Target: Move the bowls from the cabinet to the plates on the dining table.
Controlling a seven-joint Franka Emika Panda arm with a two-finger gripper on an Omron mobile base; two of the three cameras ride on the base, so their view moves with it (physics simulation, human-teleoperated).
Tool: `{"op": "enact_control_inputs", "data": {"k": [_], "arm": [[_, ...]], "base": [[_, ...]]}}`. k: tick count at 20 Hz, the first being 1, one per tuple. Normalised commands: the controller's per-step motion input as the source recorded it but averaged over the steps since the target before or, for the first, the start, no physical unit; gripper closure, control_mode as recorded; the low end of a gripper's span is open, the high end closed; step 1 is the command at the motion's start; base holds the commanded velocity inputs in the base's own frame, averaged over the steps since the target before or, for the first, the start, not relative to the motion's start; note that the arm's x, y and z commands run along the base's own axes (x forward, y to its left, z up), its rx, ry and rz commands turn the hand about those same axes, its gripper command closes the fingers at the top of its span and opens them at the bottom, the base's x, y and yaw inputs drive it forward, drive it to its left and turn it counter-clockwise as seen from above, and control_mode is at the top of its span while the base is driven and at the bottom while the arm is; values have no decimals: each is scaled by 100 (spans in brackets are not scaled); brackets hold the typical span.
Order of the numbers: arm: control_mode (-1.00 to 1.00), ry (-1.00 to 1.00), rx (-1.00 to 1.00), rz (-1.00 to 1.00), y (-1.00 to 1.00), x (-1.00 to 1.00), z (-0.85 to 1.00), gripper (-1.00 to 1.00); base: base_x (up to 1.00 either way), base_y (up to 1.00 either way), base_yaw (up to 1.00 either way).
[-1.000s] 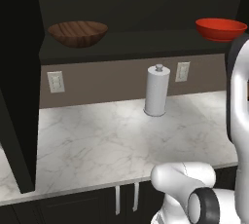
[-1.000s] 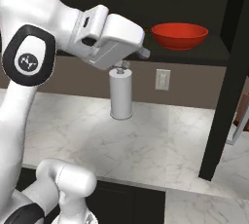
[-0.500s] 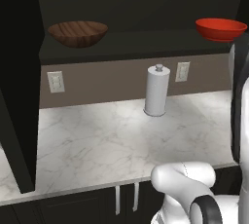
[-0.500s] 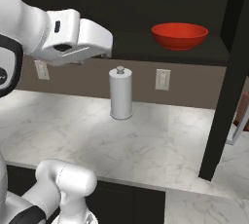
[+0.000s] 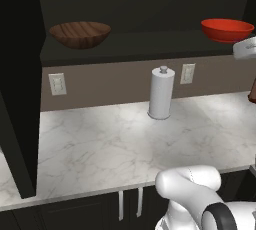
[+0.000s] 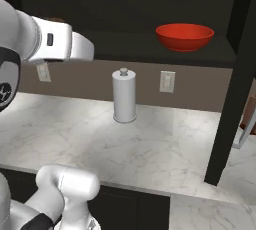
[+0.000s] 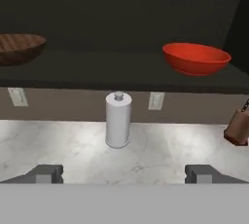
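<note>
Bowls (image 7: 196, 58) upright on cabinet shelf (image 7: 121, 77), rims up

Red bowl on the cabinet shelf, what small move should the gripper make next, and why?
Probably lift and advance toward the red bowl. The gripper is open and empty, up near shelf height, and both it and the wooden bowl sit on the shelf.

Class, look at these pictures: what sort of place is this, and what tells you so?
Most likely a kitchen: a marble counter with a paper towel roll, and two bowls on a dark cabinet shelf above.
</note>
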Motion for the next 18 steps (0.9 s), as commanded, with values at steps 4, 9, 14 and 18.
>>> {"op": "enact_control_inputs", "data": {"k": [4,9,14,18], "arm": [[-100,-3,29,30,64,0,0,-100],[-100,0,28,29,64,0,0,-100],[-100,1,18,21,60,-12,0,-100],[-100,10,1,7,44,-19,0,-100]], "base": [[0,0,0],[0,0,0],[0,0,0],[0,0,0]]}}
